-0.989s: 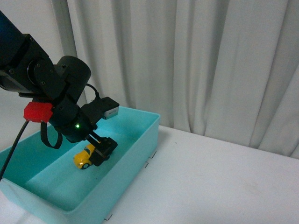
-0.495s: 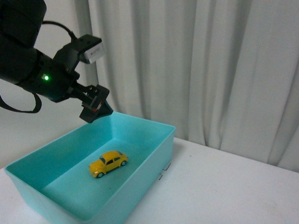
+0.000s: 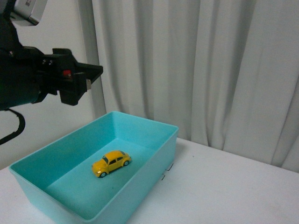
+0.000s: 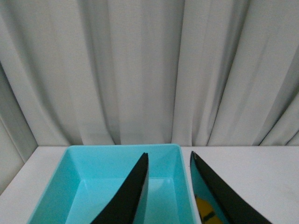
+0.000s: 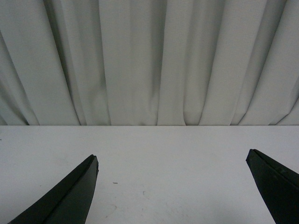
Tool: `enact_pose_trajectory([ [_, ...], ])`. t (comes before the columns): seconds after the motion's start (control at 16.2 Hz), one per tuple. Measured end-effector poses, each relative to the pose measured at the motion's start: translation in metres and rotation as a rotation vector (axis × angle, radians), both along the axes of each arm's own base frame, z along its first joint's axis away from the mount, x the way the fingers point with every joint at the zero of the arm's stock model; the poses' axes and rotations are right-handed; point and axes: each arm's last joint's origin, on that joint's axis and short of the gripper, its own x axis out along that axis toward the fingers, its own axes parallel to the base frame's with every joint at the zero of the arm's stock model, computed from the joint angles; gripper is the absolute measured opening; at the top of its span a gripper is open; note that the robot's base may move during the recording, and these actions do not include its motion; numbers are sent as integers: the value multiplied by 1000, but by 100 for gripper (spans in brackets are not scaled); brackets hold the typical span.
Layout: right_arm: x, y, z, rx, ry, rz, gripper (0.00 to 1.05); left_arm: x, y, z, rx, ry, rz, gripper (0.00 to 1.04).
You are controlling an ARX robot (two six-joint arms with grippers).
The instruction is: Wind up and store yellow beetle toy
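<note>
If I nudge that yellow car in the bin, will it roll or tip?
The car sits on its wheels in the smooth bin, so it probably rolls lengthwise. Low and rounded, it seems unlikely to tip. Small, so probably light.

A finger of the left gripper hides most of the yellow beetle toy; the turquoise bin's near wall is cropped

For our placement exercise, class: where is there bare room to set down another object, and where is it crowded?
Widest: the white table right of the teal bin, up to the curtain. Inside the bin, the floor around the yellow beetle toy is free. Crowded only at the toy itself.
</note>
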Motion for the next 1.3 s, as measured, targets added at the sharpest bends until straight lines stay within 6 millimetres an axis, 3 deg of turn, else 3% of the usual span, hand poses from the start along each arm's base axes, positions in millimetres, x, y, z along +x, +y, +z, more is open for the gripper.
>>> enact_pose_trajectory([
  [0.19,0,0,0,0,0,1,98,-16,-11,-11,-18,-23,1,2],
  [0.68,0,0,0,0,0,1,98,-44,-33,-37,-17,-13,-17,2],
  [1.11,0,0,0,0,0,1,98,-60,-31,-53,-18,-16,5,2],
  [1.3,0,0,0,0,-1,0,98,-66,-31,-51,-18,-35,5,2],
])
